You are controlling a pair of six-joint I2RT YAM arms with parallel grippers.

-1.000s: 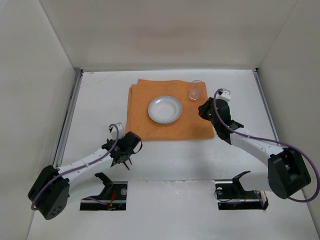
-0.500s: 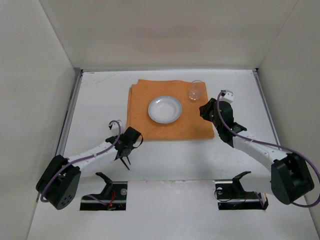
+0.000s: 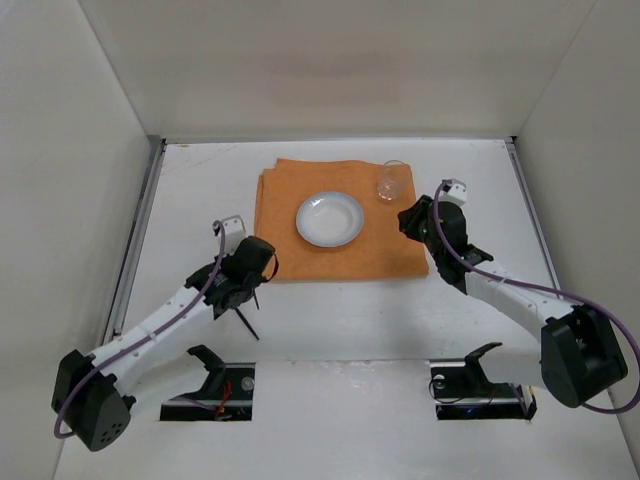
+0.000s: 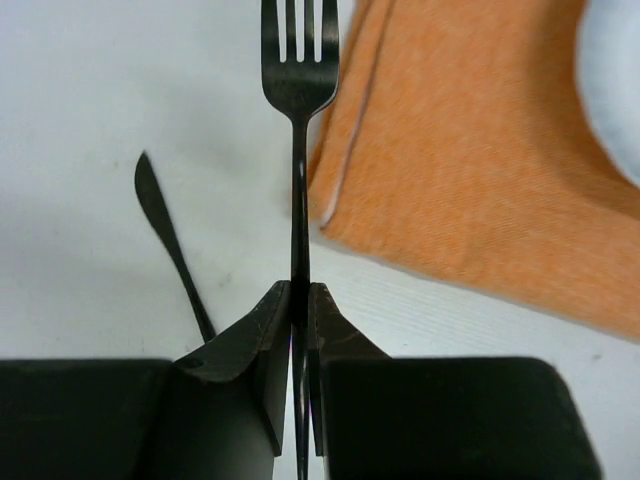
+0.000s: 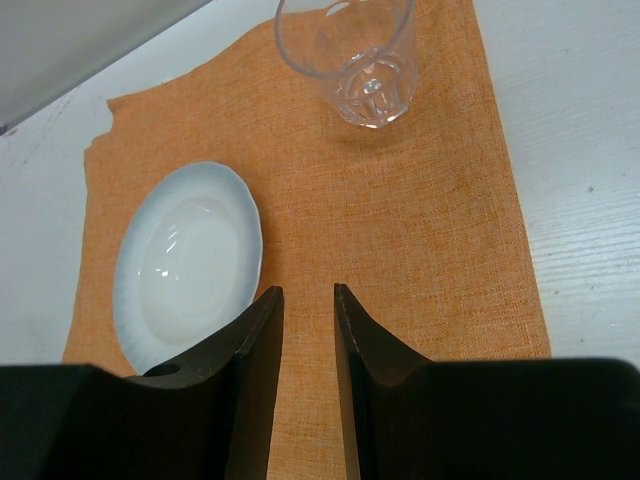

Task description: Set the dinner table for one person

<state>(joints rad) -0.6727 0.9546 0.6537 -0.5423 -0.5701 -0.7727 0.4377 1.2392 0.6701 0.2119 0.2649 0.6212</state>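
Nearest you, just short of the placemat's (image 3: 290, 240) near left corner, the knife (image 4: 165, 225) lies alone on the dinner table (image 3: 200, 190), the white surface that carries everything here. A moment ago your left gripper (image 4: 298, 295) hung over the cutlery there with its jaws apart. It has since clamped on the fork (image 4: 299, 150) and carried it up to that same corner, tines pointing along the placemat's left edge. I judge the fork is picked and wants laying left of the plate (image 3: 330, 219), with the knife still to follow.

The plate sits in the middle of the placemat. Your right gripper (image 5: 308, 292) has hardly moved; it hovers over the placemat's right half, jaws a little apart and holding nothing. At the far right corner stands the glass (image 3: 392, 181), upright.

The overhead view hides most of the fork under the left wrist; only the left wrist view shows the handle pinched edge-on. Likewise, only the right wrist view shows bare cloth between those fingers.
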